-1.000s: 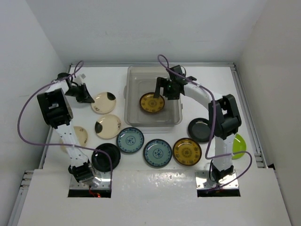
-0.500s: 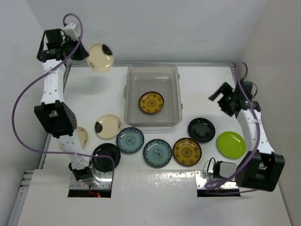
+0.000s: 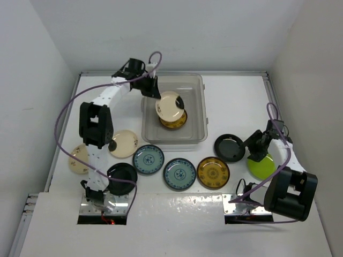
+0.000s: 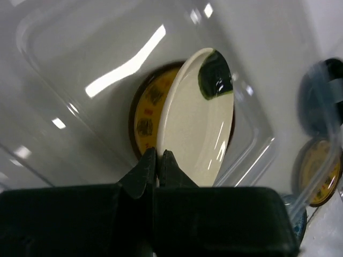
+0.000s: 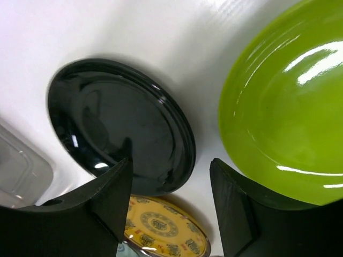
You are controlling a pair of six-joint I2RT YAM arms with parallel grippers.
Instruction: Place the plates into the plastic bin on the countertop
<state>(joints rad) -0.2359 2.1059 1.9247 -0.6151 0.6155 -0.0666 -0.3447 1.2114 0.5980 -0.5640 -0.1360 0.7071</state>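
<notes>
Left wrist view alone shows left claw (image 4: pixel 159 160) pinching rim of cream dark-spotted plate (image 4: pixel 195 123), tilted over amber plate (image 4: pixel 146 115) inside clear plastic bin (image 3: pixel 174 76), right wrist view shows right claw (image 5: pixel 170 166) spread over table (image 3: pixel 236 101) between glossy black plate (image 5: pixel 118 134) and lime plate (image 5: pixel 284 123)

No legible text (plates merely patterned)

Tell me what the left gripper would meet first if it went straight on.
Likely the amber-yellow plate in the plastic bin, right behind the cream plate that the left gripper holds; depth is unclear.
</notes>
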